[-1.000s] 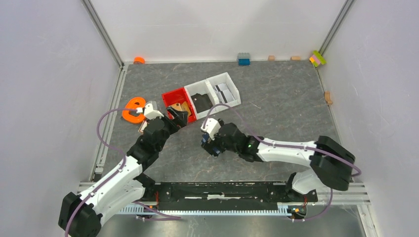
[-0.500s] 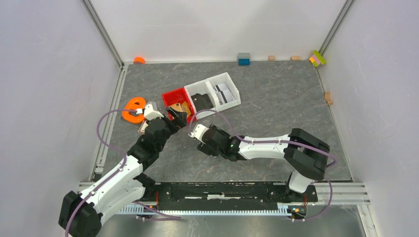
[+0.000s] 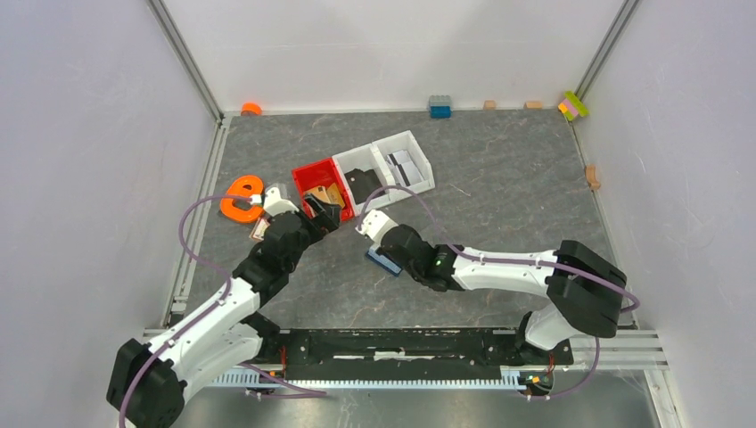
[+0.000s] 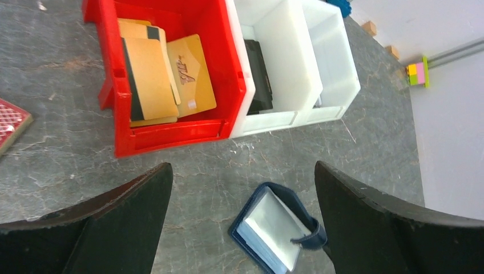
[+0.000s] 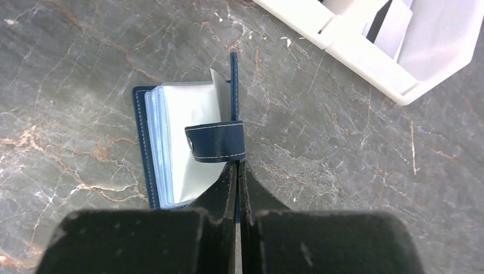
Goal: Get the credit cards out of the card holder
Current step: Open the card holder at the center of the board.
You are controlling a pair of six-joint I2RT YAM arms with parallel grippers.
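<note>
Top view: red bin (image 3: pixel 310 174) holds brown cards (image 3: pixel 328 193). Adjoining white bin (image 3: pixel 423 160): black item (image 3: pixel 361 181) in compartment touching red bin, credit cards (image 3: pixel 406 167) in compartment beyond. Card holder (image 3: pixel 383 261) on table, near red bin, arm side.

Left wrist: script on brown card unreadable. Left gripper (image 4: pixel 242 171) spread wide, empty.

Right wrist: right gripper (image 5: pixel 237 171) clenched on card holder's upright navy cover.

You had a navy-blue card holder (image 5: pixel 171 142) with pale stitching on its strap and milky, clear sleeves inside. Your table (image 5: pixel 354 171) was dark grey, marbled with rust and white veins. One bin (image 4: pixel 171 137) was red and held tan pieces (image 4: pixel 151 74) with black stripes; the other bins (image 4: pixel 274 120) were white.
</note>
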